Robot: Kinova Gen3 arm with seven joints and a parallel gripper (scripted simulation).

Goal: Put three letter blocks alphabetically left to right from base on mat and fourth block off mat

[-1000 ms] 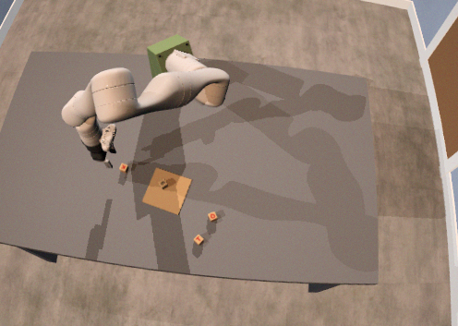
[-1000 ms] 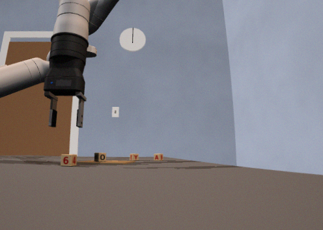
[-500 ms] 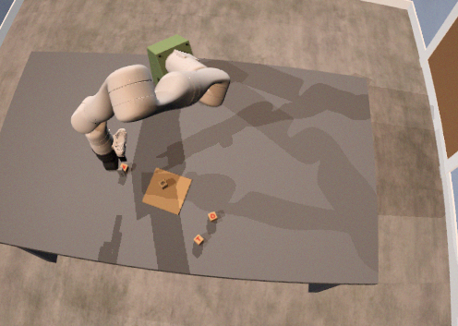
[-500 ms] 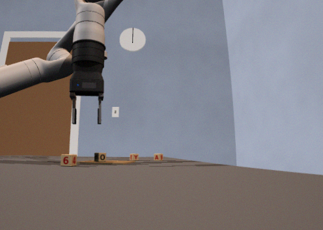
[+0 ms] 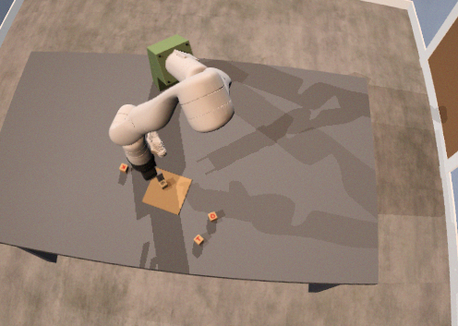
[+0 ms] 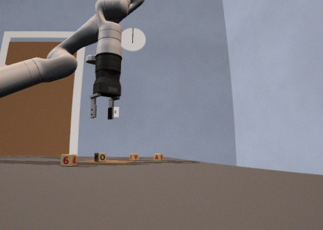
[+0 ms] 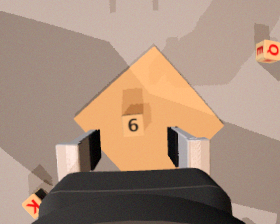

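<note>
My gripper (image 6: 102, 113) (image 7: 134, 142) is open and empty, pointing down high above the mat (image 5: 157, 200) (image 7: 166, 102). A block with a black 6 or 9 on top (image 5: 162, 184) (image 6: 100, 157) (image 7: 133, 125) sits on the mat, seen ahead of the fingers in the wrist view. The K block (image 5: 124, 167) (image 6: 68, 160) (image 7: 32, 205) lies off the mat, on its left in the top view. A block with a red Q or O on top (image 5: 212, 216) (image 6: 134, 157) (image 7: 272, 50) and a block that looks like T (image 5: 198, 239) (image 6: 158, 157) lie off the mat, at its lower right in the top view.
The green base mount (image 5: 159, 67) stands at the table's far edge in the top view. The arm reaches from it over the grey table (image 5: 83, 121), and its shadows fall across the table and mat. The table's near edge runs beyond the T block.
</note>
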